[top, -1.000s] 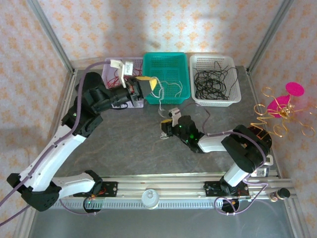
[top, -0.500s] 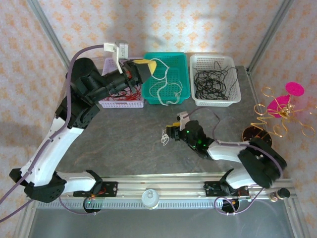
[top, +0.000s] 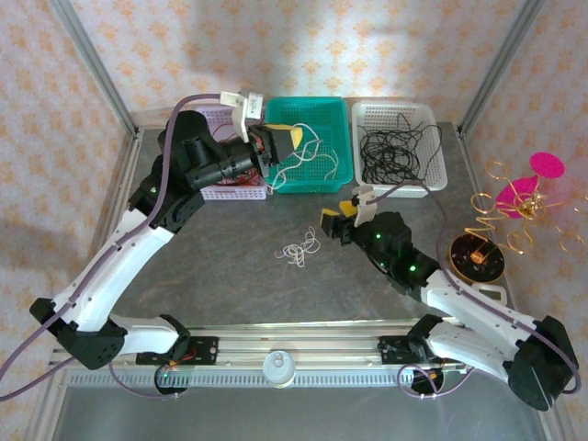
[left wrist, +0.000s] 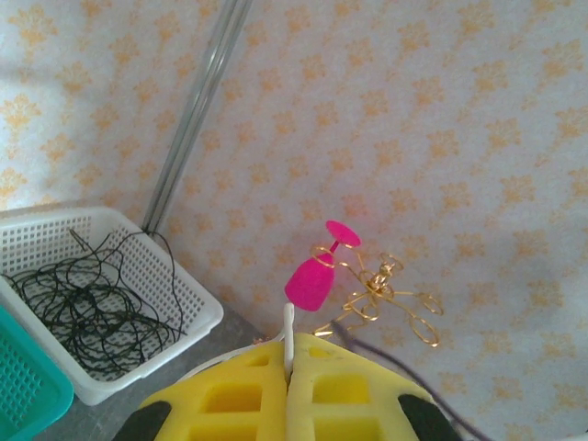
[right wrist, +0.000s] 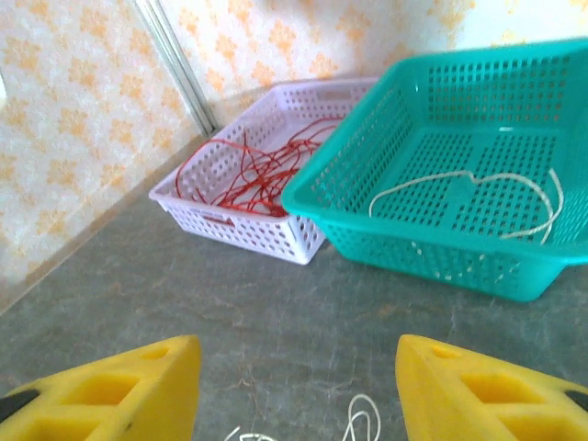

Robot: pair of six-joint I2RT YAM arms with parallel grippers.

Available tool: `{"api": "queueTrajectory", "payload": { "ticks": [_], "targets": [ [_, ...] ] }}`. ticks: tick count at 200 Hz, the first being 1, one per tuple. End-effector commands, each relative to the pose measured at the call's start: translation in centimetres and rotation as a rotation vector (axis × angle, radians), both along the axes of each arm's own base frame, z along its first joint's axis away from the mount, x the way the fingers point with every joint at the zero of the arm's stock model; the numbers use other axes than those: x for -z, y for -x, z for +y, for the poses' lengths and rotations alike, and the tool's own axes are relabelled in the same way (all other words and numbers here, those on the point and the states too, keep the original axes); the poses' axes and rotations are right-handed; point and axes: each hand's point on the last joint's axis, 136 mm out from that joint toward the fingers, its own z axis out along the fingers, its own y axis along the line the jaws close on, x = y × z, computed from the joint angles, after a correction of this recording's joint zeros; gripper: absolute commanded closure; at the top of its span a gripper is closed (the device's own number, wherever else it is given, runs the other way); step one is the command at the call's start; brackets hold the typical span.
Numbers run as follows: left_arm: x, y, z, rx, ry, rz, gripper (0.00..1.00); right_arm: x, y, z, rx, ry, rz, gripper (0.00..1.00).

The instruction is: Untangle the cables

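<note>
Left claw (top: pixel 283 139) above teal basket (top: pixel 317 185), pinched tight on white cable (left wrist: pixel 288 323). Right claw (right wrist: pixel 299 367) part open, raised over bench (top: pixel 220 266). Small white cable clump (top: pixel 299 248) on bench near right claw. Red cables (right wrist: pixel 248 165) in lilac basket (right wrist: pixel 243 225); black cables (top: pixel 393 147) in white basket (top: pixel 404 190).

Lab booth: aluminium frame (top: pixel 95 62), wallpapered panels (top: pixel 276 41)

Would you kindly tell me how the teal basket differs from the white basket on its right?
The teal basket holds white cables; the white basket holds tangled black cables. The left gripper, shut on a white strand, hangs over the teal basket, not the white one. Both are perforated rectangles side by side.
</note>
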Motion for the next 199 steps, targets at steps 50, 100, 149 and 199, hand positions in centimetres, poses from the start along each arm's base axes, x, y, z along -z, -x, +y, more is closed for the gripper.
{"api": "queueTrajectory", "payload": {
  "ticks": [50,100,149,199],
  "targets": [
    [2.1,-2.7,-0.3,-0.082,-0.006,0.041,1.00,-1.6,-1.0,-4.0,0.148,0.028,0.042,0.41],
    [4.3,-8.0,-1.5,-0.161,-0.031,0.087,1.00,0.4,-0.7,-7.8,0.339,0.036,0.135,0.41],
    [5.9,-15.9,-2.8,-0.232,-0.021,0.075,1.00,3.6,1.0,-10.1,0.411,0.013,0.174,0.40],
    [9.2,-23.2,-2.3,-0.377,0.019,0.028,1.00,4.7,1.0,-10.0,0.413,-0.017,0.184,0.39]
  ]
}}
